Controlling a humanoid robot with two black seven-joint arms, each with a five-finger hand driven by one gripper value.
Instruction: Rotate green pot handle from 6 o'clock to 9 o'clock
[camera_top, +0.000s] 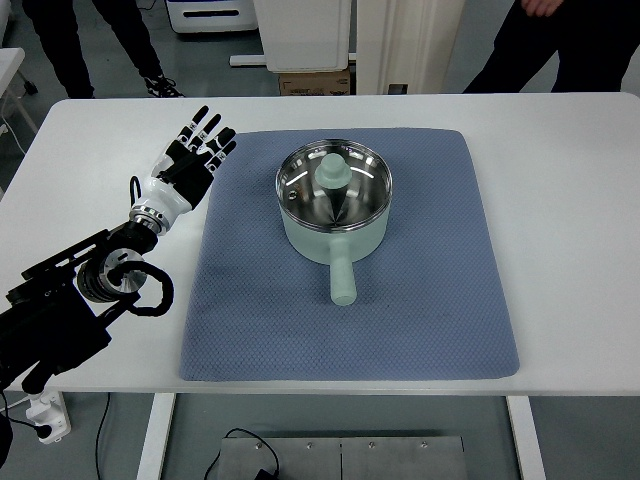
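Pot (334, 205), green, sits at middle of frame on blue mat (420, 320) on white worktop (570, 200). Handle (342, 275) points toward bottom of frame. Left hand (193, 155) at upper left, fingers spread, holds nothing, apart from pot.

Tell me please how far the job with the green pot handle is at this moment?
Nothing looks done yet: the green pot sits on the blue mat with its handle pointing toward the robot, at 6 o'clock. The left hand is over the table beside the mat, fingers spread, holding nothing. Left to do: reach the handle and turn it to 9 o'clock.
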